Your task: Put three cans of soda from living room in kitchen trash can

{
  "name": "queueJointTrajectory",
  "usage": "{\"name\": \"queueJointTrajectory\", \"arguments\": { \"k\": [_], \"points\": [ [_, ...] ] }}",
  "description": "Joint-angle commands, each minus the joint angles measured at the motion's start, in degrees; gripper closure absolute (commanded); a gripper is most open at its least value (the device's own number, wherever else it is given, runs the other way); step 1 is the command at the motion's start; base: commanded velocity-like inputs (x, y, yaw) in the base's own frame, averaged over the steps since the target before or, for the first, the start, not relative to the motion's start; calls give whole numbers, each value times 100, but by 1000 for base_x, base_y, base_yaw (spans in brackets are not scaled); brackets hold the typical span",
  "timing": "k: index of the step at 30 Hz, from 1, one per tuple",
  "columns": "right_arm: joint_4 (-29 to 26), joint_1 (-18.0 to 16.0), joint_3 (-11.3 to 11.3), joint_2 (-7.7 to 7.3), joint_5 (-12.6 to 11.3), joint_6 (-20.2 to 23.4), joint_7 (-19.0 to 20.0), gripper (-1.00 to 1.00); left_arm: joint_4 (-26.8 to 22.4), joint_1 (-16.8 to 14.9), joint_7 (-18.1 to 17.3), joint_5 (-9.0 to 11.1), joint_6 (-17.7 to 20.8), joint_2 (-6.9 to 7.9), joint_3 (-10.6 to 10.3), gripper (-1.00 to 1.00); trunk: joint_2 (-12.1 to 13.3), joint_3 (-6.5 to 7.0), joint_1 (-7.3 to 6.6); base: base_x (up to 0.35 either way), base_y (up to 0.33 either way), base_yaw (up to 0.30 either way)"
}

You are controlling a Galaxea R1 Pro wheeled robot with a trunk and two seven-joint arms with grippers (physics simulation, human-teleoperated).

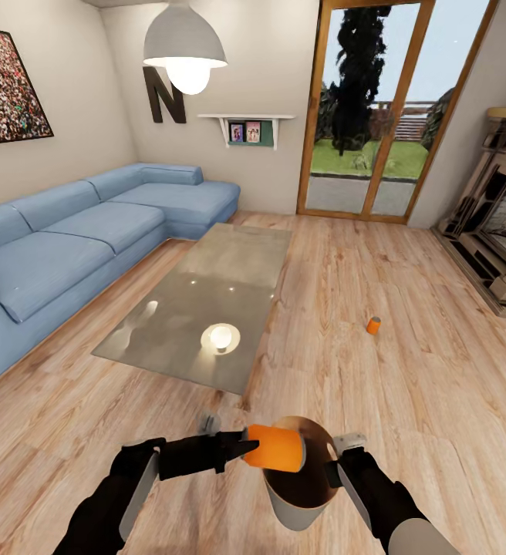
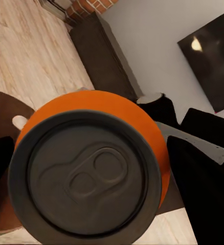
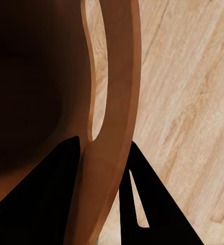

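Note:
In the head view my left gripper (image 1: 249,447) is shut on an orange soda can (image 1: 278,448), holding it on its side just above the mouth of the trash can (image 1: 295,512). The bin is pale grey outside and tan-brown inside, and it hangs tilted in front of me. My right gripper (image 1: 336,465) is shut on the bin's rim (image 3: 114,76), one finger inside and one outside. The left wrist view faces the held can's dark grey top (image 2: 86,173). A second orange can (image 1: 373,325) stands on the wood floor further ahead to the right. The dark blue can is out of view.
A low glass coffee table (image 1: 207,308) lies ahead to the left, with the blue sectional sofa (image 1: 75,247) beyond it. A fireplace (image 1: 500,223) lines the right wall and glass doors (image 1: 376,116) close the far end. Open plank floor lies between table and fireplace.

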Motion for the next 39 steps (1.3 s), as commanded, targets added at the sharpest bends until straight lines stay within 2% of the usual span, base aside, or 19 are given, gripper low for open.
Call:
{"name": "queueJointTrajectory", "arguments": {
  "k": [1,4,6,10,16,17,34,37,38,39],
  "points": [
    [-2,-2,0,1,-31,-1,3,100,5,0,195,6,1,-2,-143,100,0,0,0,0,0,0],
    [4,-2,1,0,-31,-2,3,100,1,0,718,19,1,-14,-640,100,0,0,0,0,0,0],
    [7,-2,1,2,-31,-2,3,100,-5,0,899,19,0,-89,-748,100,0,0,0,0,0,0],
    [14,-2,1,1,-31,2,3,100,-37,0,1150,12,0,-300,-853,100,0,0,0,0,0,0],
    [15,-2,1,2,-30,-3,3,100,-107,0,1222,16,5,-359,-869,100,0,0,0,0,0,0],
    [15,-2,1,1,-29,0,3,100,-142,0,1230,17,6,-364,-869,-100,0,0,0,0,0,0],
    [15,-2,2,0,-27,-1,3,100,-261,0,1207,23,14,-351,-840,-100,0,0,0,0,0,0],
    [15,-2,3,0,-27,0,3,100,-245,0,932,37,12,-276,-804,-100,0,0,0,0,0,0],
    [15,-2,2,0,-27,-1,3,100,-238,0,432,41,14,-120,-794,-100,0,0,0,0,0,0],
    [15,-2,3,0,-28,0,3,100,-239,0,226,38,15,-62,-792,-100,0,0,0,0,0,0]
  ]
}}
